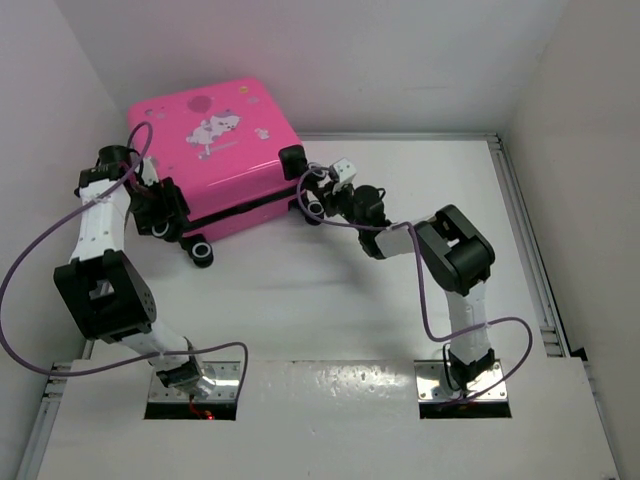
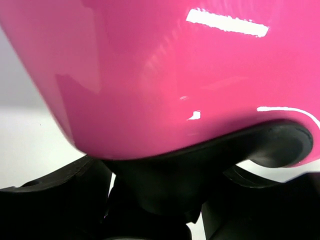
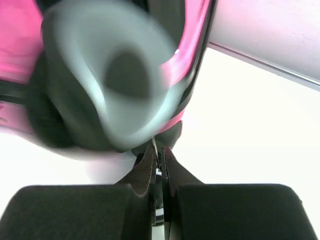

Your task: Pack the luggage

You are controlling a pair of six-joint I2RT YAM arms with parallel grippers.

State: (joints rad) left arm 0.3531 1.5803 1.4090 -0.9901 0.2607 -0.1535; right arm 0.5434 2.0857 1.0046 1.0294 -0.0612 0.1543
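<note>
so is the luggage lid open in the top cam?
No, the luggage has both pink halves sitting together, printed side up, with no lining showing.

Robotics lab test cell. A white surface [image 1: 330,300] is sitting boxed in by plain white walls [image 1: 400,60] on the left, far and right sides, like a purpose-built enclosure. Two robot arms, the left arm [image 1: 100,230] and the right arm [image 1: 455,260], are standing bolted through metal plates [image 1: 228,378] at the near edge of the surface. Purple cables [image 1: 427,310] are looping loose off both arms. A metal rail [image 1: 525,240] is running along the right edge of the surface. One prop, the pink luggage [image 1: 210,150], is lying at the far left corner of the surface. Even overhead light is glaring off the glossy white near edge.
</note>
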